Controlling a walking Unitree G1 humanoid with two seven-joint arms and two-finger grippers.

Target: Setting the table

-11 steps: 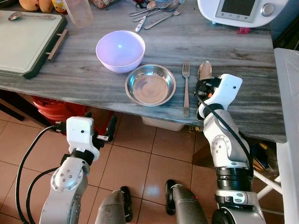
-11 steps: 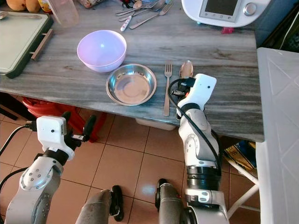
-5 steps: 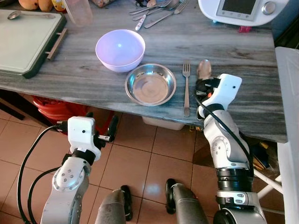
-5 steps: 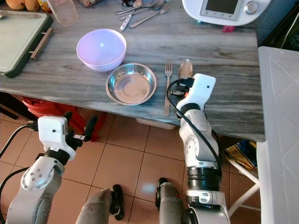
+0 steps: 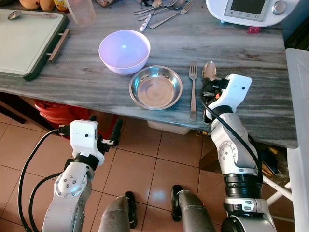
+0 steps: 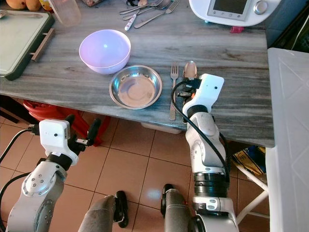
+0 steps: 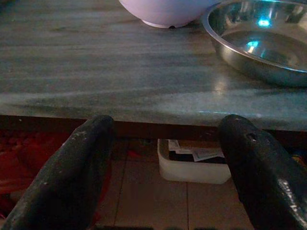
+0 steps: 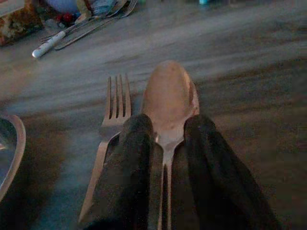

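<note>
Lilac bowl (image 5: 124, 51) — grey-streaked table (image 5: 251, 63)

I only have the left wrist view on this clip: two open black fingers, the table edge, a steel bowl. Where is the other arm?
Observer: The right gripper is over the table, fingers closed on the neck of a spoon.
Operator: Where does that spoon sit relative to my steel bowl?
Observer: To the robot's right of the steel bowl, with a fork lying between them.
Operator: Anything behind the bowl?
Observer: A lavender bowl, and farther back loose cutlery at the table's far side.
</note>
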